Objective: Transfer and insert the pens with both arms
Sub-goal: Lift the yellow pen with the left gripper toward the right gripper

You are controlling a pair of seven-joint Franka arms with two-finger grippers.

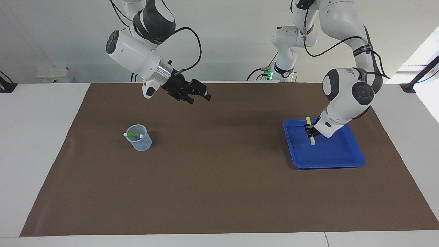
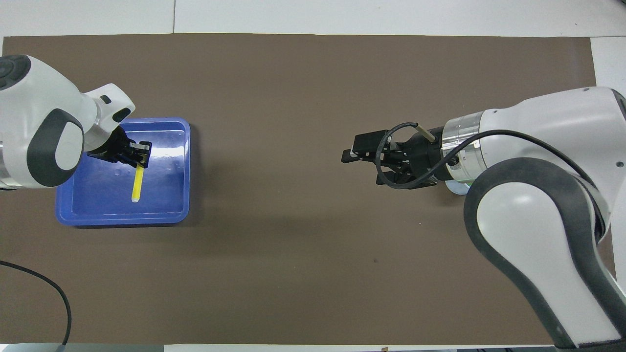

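The yellow pen [image 1: 312, 139] is held roughly level in the air above the blue tray [image 1: 329, 161]. My left gripper [image 1: 309, 131] is shut on it at mid-length. It also shows in the overhead view [image 2: 137, 185], below the left gripper [image 2: 142, 152]. The green pen [image 1: 133, 135] lies across the rim of a clear plastic cup [image 1: 140, 143] toward the right arm's end. A dark purple shape shows inside the cup under it. My right gripper [image 1: 199, 98] is open and empty, raised over the mat between cup and tray; it also shows in the overhead view [image 2: 364, 168].
A brown mat [image 1: 219, 192] covers the white table. The tray [image 2: 176, 171] sits toward the left arm's end. In the overhead view the right arm's wrist covers the cup.
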